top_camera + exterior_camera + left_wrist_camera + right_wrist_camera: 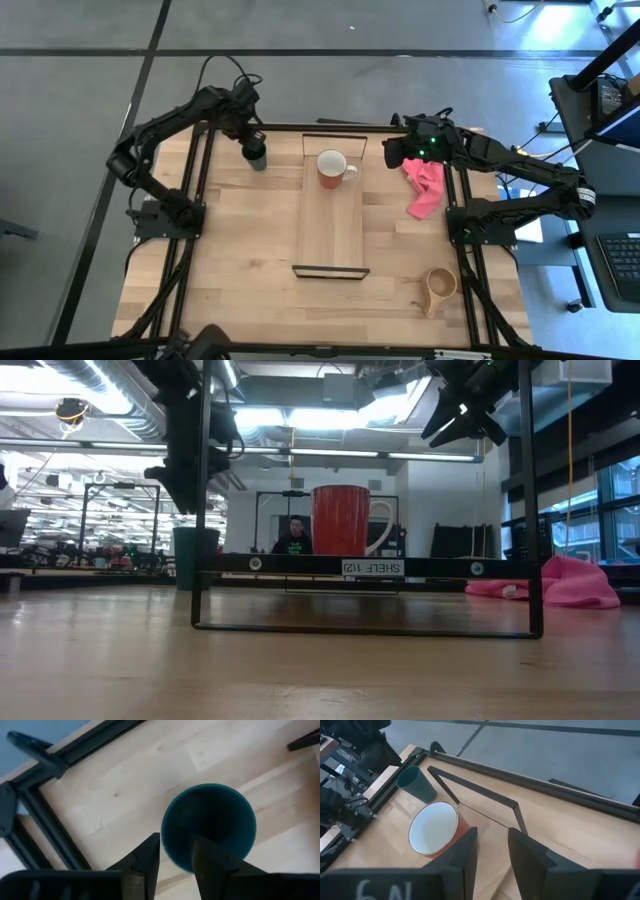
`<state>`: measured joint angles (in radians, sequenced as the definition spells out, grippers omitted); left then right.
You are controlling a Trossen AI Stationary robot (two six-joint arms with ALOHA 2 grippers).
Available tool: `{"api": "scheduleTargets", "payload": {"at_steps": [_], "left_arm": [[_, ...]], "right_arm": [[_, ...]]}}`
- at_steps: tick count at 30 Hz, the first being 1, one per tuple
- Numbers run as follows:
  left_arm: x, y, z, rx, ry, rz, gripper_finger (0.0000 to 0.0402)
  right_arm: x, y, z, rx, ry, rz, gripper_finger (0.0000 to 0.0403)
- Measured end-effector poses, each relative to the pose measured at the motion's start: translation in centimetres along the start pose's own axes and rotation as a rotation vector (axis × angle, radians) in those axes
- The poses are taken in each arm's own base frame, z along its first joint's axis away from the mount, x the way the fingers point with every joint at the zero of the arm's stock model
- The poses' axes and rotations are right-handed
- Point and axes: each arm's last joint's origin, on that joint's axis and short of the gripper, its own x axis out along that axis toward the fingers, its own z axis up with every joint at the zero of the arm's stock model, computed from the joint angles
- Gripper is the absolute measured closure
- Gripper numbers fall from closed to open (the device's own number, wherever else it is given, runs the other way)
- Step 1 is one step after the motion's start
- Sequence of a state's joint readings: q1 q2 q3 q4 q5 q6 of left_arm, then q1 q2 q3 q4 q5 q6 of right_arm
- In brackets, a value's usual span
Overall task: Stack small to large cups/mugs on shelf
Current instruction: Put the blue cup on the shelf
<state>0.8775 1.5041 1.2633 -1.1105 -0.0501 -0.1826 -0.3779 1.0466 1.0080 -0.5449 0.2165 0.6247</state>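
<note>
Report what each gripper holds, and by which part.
Nothing is held. The left gripper hangs open over the green cup's rim; the right gripper is open in the air to the right of the orange mug.

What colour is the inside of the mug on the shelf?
White inside the mug; clearest in the right wrist view.

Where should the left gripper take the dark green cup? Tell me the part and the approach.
Take the dark green cup by its rim wall, from straight above. It stands upright, mouth open, with no handle, so one finger inside and one outside is likely the surest hold. The left gripper hangs open over its near rim.
</note>
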Motion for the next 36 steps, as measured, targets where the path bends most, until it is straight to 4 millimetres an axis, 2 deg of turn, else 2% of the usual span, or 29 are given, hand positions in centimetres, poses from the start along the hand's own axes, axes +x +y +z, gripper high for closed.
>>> {"api": "scheduleTargets", "payload": {"at_steps": [9, 18, 30, 36], "left_arm": [[0.1, 0.1, 0.5, 0.039, -0.04, -0.006, 0.0296], [1.9, 0.1, 1.1, 0.078, 0.024, -0.016, 0.0296], [2.0, 0.2, 1.1, 0.151, 0.027, -0.01, 0.0298], [2.9, 0.3, 0.5, 0.177, 0.064, -0.01, 0.0296]], "right_arm": [[0.0, -0.1, 0.0, -0.005, -0.013, -0.019, 0.0292], [0.0, -0.1, 0.1, -0.01, -0.031, -0.044, 0.0292], [0.0, -0.1, 0.1, -0.025, -0.031, -0.045, 0.0292], [0.0, -0.1, 0.1, -0.025, -0.031, -0.045, 0.0292]]}}
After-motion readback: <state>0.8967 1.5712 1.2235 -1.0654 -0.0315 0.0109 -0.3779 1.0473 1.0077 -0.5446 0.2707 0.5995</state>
